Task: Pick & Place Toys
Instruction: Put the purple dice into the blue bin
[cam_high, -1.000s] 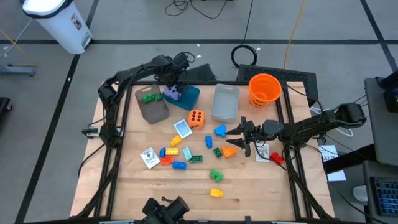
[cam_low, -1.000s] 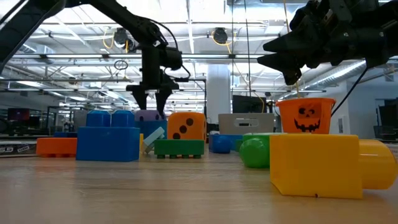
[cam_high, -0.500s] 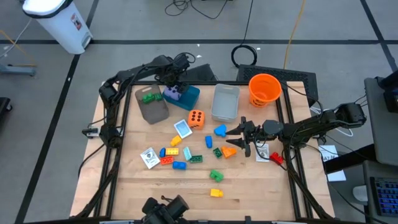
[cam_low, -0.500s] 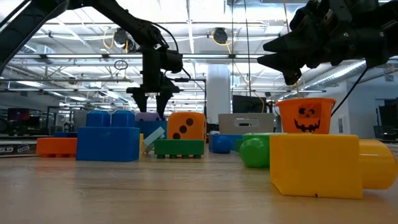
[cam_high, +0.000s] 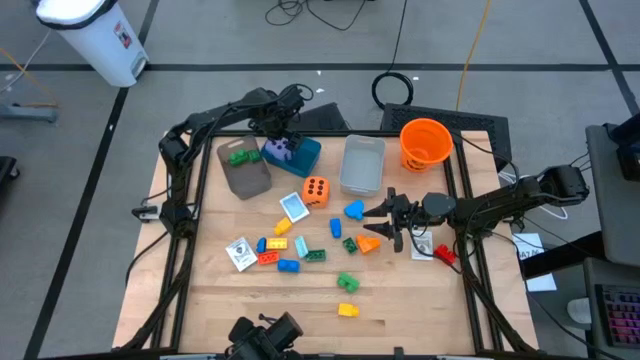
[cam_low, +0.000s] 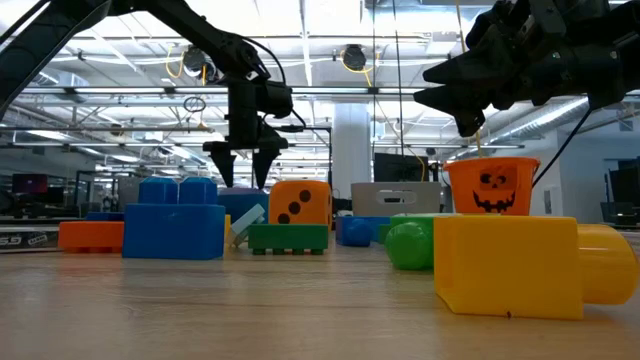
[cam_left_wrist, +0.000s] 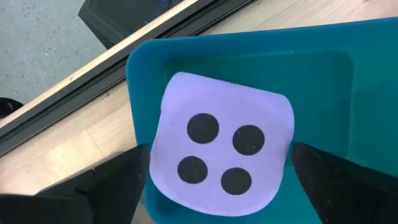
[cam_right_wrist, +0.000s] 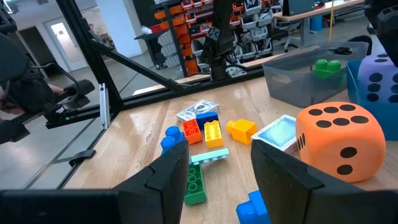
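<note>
Because your left gripper (cam_left_wrist: 214, 171) stands wide open with a finger on either side of the purple die (cam_left_wrist: 224, 148), which sits apart from both fingers in the teal box (cam_left_wrist: 311, 74), I judge the die has been let go into its place. Your right gripper (cam_high: 388, 222), part open and empty, waits over the loose bricks (cam_high: 282, 252) near the orange die (cam_high: 316, 190), suited to the next pick. Around them lies the wooden table (cam_high: 420, 300), and beyond it a grey workshop floor.
</note>
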